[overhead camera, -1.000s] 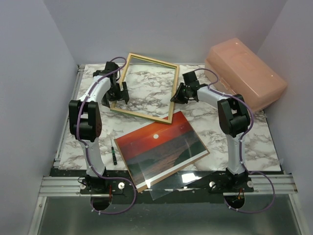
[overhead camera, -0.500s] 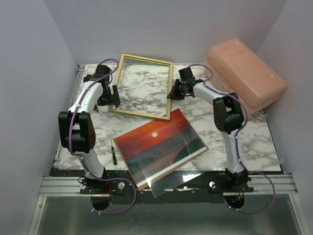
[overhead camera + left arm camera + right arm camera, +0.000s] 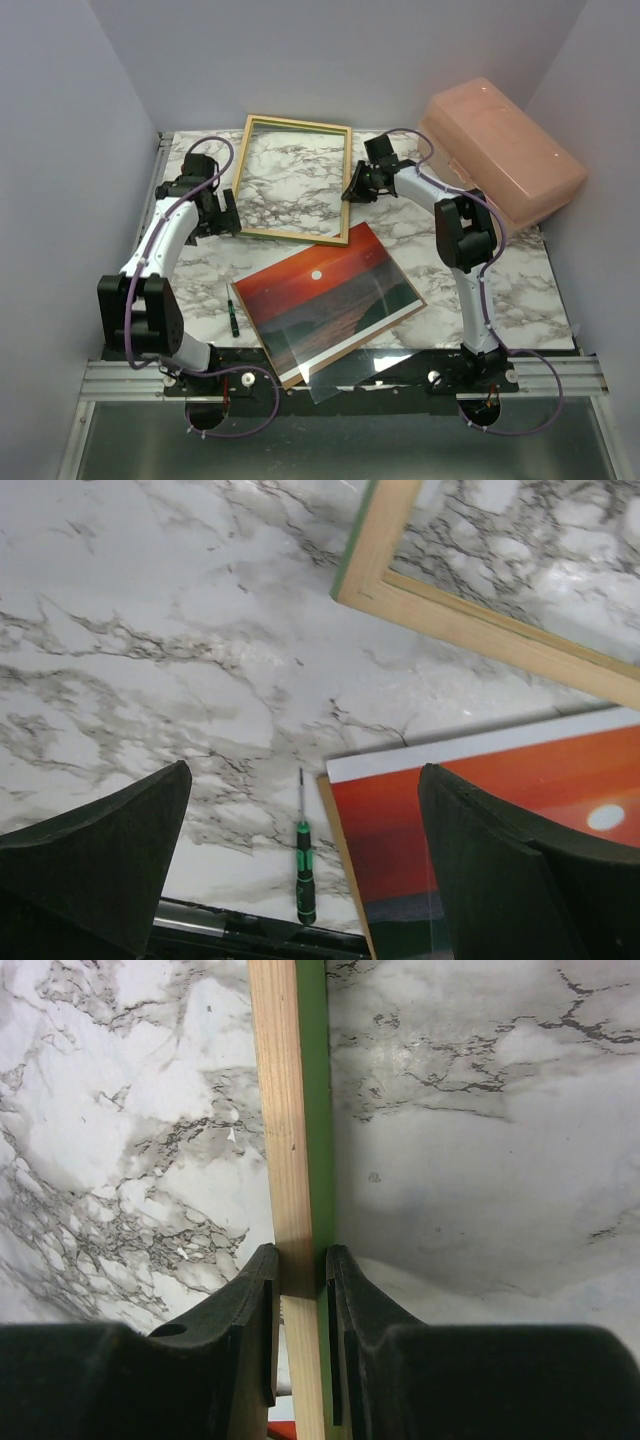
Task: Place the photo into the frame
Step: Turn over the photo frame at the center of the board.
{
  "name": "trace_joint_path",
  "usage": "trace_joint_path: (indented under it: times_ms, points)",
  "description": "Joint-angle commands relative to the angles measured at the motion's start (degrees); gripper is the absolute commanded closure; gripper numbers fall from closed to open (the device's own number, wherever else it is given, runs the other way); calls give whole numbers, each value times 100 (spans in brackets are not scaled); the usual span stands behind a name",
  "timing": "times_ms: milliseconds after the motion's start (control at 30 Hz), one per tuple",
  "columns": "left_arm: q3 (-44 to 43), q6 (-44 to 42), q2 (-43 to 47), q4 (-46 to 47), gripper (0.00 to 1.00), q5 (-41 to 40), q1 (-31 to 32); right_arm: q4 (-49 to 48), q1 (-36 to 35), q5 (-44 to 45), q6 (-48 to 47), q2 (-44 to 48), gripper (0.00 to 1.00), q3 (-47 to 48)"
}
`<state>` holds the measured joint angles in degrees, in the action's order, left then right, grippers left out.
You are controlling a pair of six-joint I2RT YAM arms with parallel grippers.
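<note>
1. The frame [image 3: 290,237] is a thin-railed rectangle at the far centre of the marble table [image 3: 520,290]. Its pale wood side faces up, and the marble shows through its opening.
2. In the right wrist view, one rail [image 3: 300,1110] shows two faces side by side: natural wood on the left and bright green on the right.
3. The right gripper [image 3: 300,1260] is narrowed onto this rail, with one finger pressed against each face. In the top view it holds the frame's right-hand rail.
4. The left gripper [image 3: 225,210] is spread wide and holds nothing. It hangs just off the frame's left rail, over bare marble.
5. The photo [image 3: 335,290] lies picture side up in the near centre, skewed to the table edge. It shows a red-orange sky, a small white sun and dark water.
6. The frame's near right corner reaches the photo's far edge; contact cannot be judged.
7. A brown backing board [image 3: 290,378] lies under the photo, and a clear sheet [image 3: 350,375] juts out at the near edge.
8. A green screwdriver [image 3: 303,865] lies left of the photo, and a pink box [image 3: 500,155] sits at the far right.
</note>
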<state>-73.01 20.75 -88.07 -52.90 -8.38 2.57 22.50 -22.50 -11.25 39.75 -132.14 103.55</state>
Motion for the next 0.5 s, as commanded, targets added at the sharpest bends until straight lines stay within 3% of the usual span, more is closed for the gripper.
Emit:
trace_joint_path:
  times_ms: [0,67,233,467]
  points:
    - [681,-74,1011,815,1,1364,-39,-109,7,-248,-69,156,98,-45]
    - [999,-28,1283,1091,1,1838,-37,-178,10,-363,-96,222,93,-93]
    - [1598,119,1685,1548,1,2485,-37,-369,5,-518,-82,462,57,-267]
    - [2374,407,2082,2031,2,3235,10,-378,9,-620,-87,757,37,-401]
